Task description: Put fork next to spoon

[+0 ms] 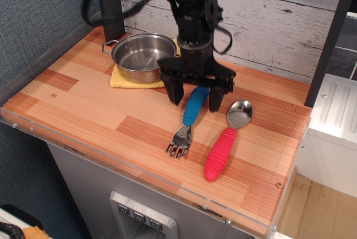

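Observation.image view, single entry.

Counter (83, 102): wooden top in light and reddish planks, with a clear strip along its front edge; a whitewashed plank wall behind.

Gripper (194, 97): black, pointing straight down from a dark arm, set over the middle of the counter. Jaws spread wide, one finger (174, 92) on each side of the fork's handle top; no contact with the handle can be seen, and nothing is held.

Fork (189, 114): thick ribbed blue handle, short silver tines. Lies flat on the wood, handle end toward 12 o'clock between the spread fingers, tines toward 6 o'clock and tilted slightly to 7.

Spoon (226, 138): thick ribbed red handle, shiny round silver bowl. Lies flat just beside the fork at its 3 o'clock, roughly parallel, a narrow strip of wood between them. Bowl toward 12 o'clock, handle end toward 6 to 7 o'clock, reaching nearer the front edge than the fork does.

Pot (140, 56): small steel pan, nothing inside, side handle at its 10 o'clock. Stands at 10 o'clock from the gripper.

Cloth (125, 79): yellow, folded, under the pot, its edge showing at 6 to 7 o'clock.
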Controlling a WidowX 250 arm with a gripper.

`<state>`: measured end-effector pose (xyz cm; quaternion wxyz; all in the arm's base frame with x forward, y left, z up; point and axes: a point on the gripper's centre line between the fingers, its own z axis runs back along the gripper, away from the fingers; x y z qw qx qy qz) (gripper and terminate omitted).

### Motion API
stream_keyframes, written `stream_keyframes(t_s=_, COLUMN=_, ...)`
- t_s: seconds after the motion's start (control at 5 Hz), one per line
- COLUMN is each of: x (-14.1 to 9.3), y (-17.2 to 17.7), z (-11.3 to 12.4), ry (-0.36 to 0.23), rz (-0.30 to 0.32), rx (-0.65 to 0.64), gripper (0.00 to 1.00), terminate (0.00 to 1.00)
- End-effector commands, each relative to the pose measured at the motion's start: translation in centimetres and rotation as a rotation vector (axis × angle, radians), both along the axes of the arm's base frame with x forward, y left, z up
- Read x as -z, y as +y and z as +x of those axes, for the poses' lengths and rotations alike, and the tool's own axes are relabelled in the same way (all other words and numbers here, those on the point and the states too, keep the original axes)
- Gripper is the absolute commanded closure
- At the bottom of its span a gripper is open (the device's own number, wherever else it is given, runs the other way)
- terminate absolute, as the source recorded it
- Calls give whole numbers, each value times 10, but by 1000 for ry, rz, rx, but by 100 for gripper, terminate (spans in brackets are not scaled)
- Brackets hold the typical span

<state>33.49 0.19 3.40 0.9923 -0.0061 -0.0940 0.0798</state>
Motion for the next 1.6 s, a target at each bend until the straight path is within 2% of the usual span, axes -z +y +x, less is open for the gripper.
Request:
stream_keyframes(t_s=0.0, x=-57, y=7, z=-25, ry=-93, rz=11, rx=-34, gripper=0, terminate=0)
stream_keyframes(t_s=0.2, x=-72, y=8, z=-33, ry=-112, rz=22, rx=-46, gripper=0, terminate=0)
stream_keyframes(t_s=0.6, x=-94, y=-12, z=-49, ry=-58, rz=44, rx=58, gripper=0, terminate=0)
stream_keyframes(t_s=0.8, x=-103, y=-28, z=-58, ry=-81, rz=51, rx=113, gripper=0, terminate=0)
stream_keyframes(t_s=1.2, x=-107, y=-40, z=-62, ry=-61, rz=69, rx=156, gripper=0, terminate=0)
stream_keyframes(t_s=1.4, x=-107, y=-40, z=-62, ry=-61, rz=69, rx=156, gripper=0, terminate=100)
